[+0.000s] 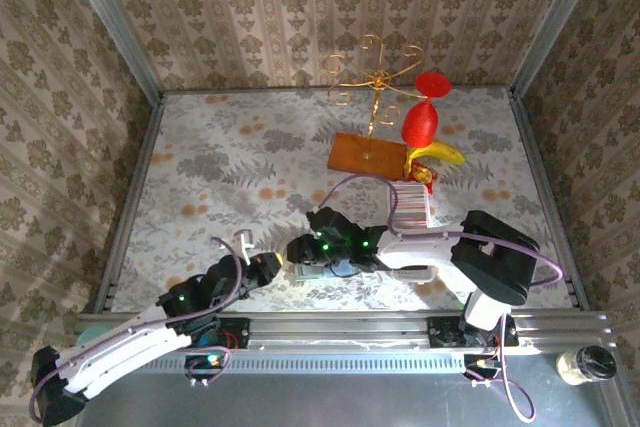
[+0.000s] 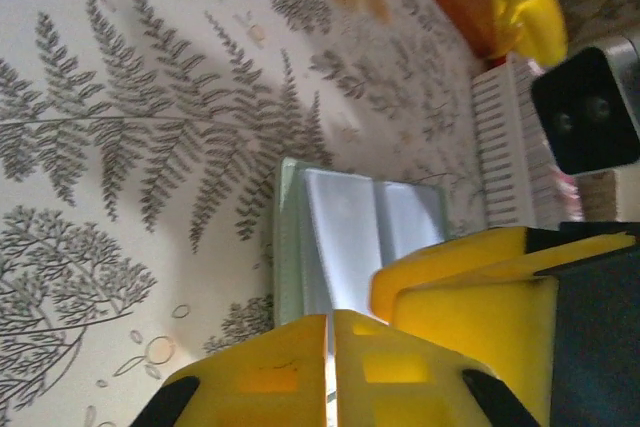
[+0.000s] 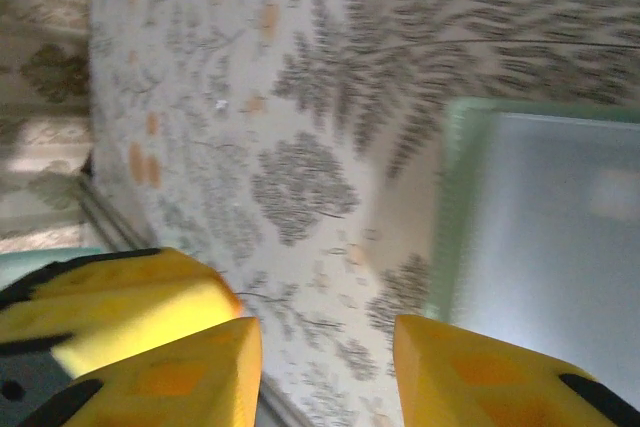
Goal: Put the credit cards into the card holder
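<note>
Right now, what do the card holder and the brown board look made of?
Card holder: likely soft faux leather or fabric, matte grey-green edge, bluish pockets with faint sheen. Board: looks like wood, smooth orange-brown face; could be laminate.

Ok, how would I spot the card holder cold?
On the floral table, look near the front edge, left of and nearer than the white ribbed tray. The card holder lies open there: a small grey-green rectangle with bluish-grey pockets, unlike the brown wooden board farther back.
</note>
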Controlling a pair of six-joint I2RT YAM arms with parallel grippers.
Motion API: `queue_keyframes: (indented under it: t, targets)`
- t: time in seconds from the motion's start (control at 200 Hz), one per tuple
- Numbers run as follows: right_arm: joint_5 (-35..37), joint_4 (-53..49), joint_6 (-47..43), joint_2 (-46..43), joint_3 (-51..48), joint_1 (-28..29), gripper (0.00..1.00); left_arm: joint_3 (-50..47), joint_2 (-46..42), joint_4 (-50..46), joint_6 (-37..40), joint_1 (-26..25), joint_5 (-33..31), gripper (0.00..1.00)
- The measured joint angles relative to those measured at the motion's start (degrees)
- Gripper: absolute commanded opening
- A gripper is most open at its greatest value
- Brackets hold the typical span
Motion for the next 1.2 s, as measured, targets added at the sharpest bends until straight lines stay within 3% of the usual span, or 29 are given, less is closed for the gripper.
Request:
queue_keyframes:
  t: [0.25,0.385,0.52,0.6,0.65,0.84,0.99,1.085,1.2]
  targets:
    - [-2.49,-0.61,-4.68,-0.83,4.37,-0.81,0.43,1.31,0.24,-4.59,0.55,0.28,-0.72,0.13]
    - [-1.01,-9.33,-14.49,-9.25,4.37,-3.69,0.49,2.34,4.00,-7.13,2.49,0.33,-1.16,0.17]
    - [5.20,-18.82,-36.87,-22.73,4.37,-7.50,0.57,5.05,11.04,-6.91,5.40,0.33,-1.29,0.18]
    - [6.36,-25.03,-55.74,-29.88,4.37,-8.46,0.73,6.51,15.34,-5.07,7.37,0.33,-1.22,0.18]
    - [6.29,-30.21,-67.43,-33.48,4.37,-8.41,0.78,7.23,17.73,-3.87,8.35,0.33,-1.16,0.18]
    - [11.47,-50.84,-100.96,-42.14,3.45,-8.70,0.81,8.44,22.69,0.50,10.82,0.31,-0.26,0.17]
    - [17.42,-58.29,-115.95,-44.83,-2.51,-12.83,0.85,8.44,22.82,3.41,11.39,0.31,-0.13,0.17]
    - [20.00,-58.95,-120.43,-45.11,-6.43,-15.13,0.85,8.44,22.82,4.04,11.78,0.31,-0.13,0.18]
    - [22.16,-57.81,-123.38,-44.37,-10.27,-15.45,0.95,8.41,22.53,4.13,12.15,0.31,-0.11,0.18]
